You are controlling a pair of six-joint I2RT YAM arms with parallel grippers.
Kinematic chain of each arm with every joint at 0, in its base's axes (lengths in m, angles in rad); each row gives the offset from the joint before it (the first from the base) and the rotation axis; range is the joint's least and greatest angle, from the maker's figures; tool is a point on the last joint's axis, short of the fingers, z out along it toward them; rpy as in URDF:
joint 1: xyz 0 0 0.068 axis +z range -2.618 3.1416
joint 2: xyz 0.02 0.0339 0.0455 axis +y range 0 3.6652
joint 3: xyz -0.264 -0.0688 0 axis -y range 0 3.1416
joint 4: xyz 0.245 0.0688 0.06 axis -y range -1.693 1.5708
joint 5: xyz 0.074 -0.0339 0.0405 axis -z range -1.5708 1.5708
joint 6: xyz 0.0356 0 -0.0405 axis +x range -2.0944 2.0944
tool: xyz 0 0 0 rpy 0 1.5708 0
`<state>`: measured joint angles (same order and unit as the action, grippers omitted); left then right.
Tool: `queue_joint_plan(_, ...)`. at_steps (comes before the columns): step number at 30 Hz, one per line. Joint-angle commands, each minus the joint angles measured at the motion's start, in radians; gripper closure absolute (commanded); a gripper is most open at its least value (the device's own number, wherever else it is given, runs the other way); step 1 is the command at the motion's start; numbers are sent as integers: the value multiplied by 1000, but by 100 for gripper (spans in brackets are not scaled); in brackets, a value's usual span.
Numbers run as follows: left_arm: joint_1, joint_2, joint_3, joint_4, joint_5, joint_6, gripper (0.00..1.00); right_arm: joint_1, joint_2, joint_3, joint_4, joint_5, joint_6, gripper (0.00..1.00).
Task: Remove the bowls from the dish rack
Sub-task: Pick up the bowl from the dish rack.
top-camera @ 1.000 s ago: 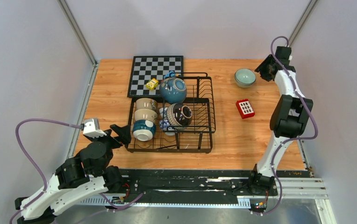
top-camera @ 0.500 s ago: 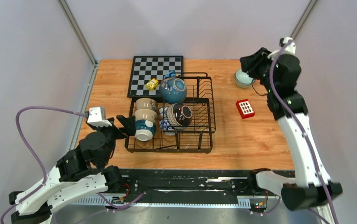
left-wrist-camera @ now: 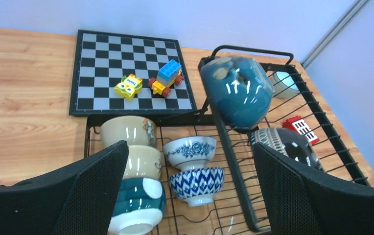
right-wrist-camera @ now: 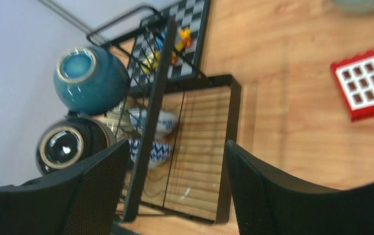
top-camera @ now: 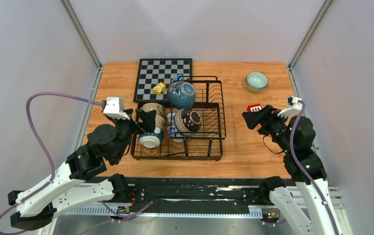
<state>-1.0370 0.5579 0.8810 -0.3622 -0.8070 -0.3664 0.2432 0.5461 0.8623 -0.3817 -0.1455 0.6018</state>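
Left gripper (top-camera: pixel 138 120): jaws spread wide, nothing between them. It hovers over the left end of the dish rack (top-camera: pixel 185 156), above the left column of bowls. Contact with the bowls: can't tell from the top view.

Left wrist view lays that column out: beige bowl (left-wrist-camera: pixel 126 131), second beige bowl (left-wrist-camera: pixel 143 161), blue-banded bowl (left-wrist-camera: pixel 136 205), all on their sides and nested front to back. In the top view the gripper finger hides part of this column.

The same wrist view shows two blue-and-white bowls (left-wrist-camera: pixel 191 151) one behind the other in the next row. From the top they are mostly hidden behind the dark speckled bowl (top-camera: pixel 189 121).

Teal bowl (top-camera: pixel 181 94) is tipped against the rack's far-side wires.

Right gripper (top-camera: pixel 250 115): jaws apart, empty, in the air over the table (top-camera: pixel 253 152) just right of the rack.

Red block (right-wrist-camera: pixel 368 83) is fully visible from the right wrist. From the top the gripper covers most of it.

Mint bowl (top-camera: pixel 256 81) is out of the rack, upright on the table at the far right. The right wrist catches only a blurred sliver of it.

Chessboard (top-camera: pixel 165 68) is behind the rack, with a yellow toy block (top-camera: pixel 159 88) and a blue toy block (left-wrist-camera: pixel 168 76) on it.
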Motion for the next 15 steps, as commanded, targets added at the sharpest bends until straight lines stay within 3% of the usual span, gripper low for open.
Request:
queue_joint_plan(1,24,160,174,-66,61,4,0,21,-83,-66,-37,-110,81,25)
queue_joint_plan(5,178,241,267,-81,368,-57,0,33,-104,-77,-21,-120,79,26)
queue_joint_plan(8,394,254,248,-27,612,-166,0,41,-82,-75,-3,-93,68,28)
queue_joint_plan(12,689,269,109,196,979,-395,0,56,-55,-63,19,-29,47,32)
queue_joint_plan(15,791,301,-9,394,1123,-560,0,70,-32,-33,19,8,13,32)
